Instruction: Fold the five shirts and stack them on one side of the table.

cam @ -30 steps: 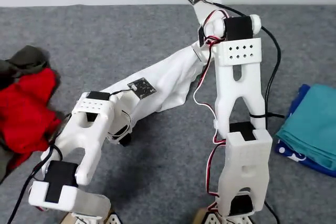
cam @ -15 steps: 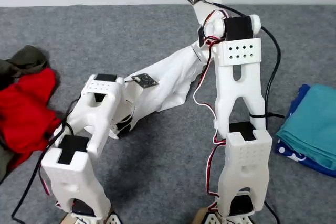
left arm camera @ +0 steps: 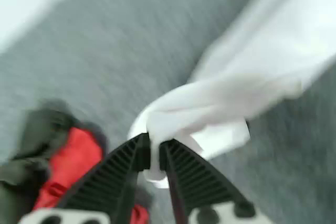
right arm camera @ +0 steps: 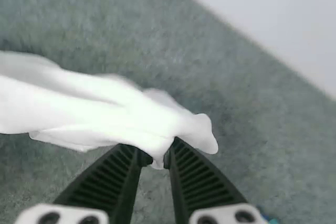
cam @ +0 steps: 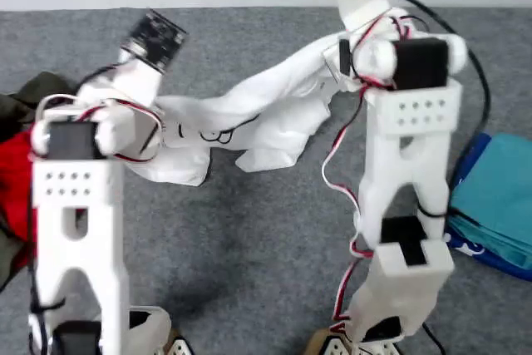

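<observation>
The grey table is serving as both workspace and storage, with the middle left free for folding.

The left arm and right arm are standing tall on either side of that middle, each holding one end of the white shirt. The shirt is hanging between them as a sagging band. This looks like a spreading step: holding the cloth by two far ends should let its weight pull out the bunching before it is laid flat. The lower folds are drooping toward the table, and I cannot tell whether they are touching it.

At the right edge, a teal shirt is lying folded on top of a blue shirt. That appears to be the stack the task is asking for, so two of the five seem done.

At the left edge, a red shirt and an olive shirt are lying crumpled together, apparently waiting their turn and kept well apart from the finished stack.

The left gripper is pinching a bunched end of the white shirt, its jaws closed tight on the cloth. The right gripper is doing the same at the other end, clamped on a gathered fold. Both grips are taking only small bunches, so the cloth could slip if it is pulled much tauter.
</observation>
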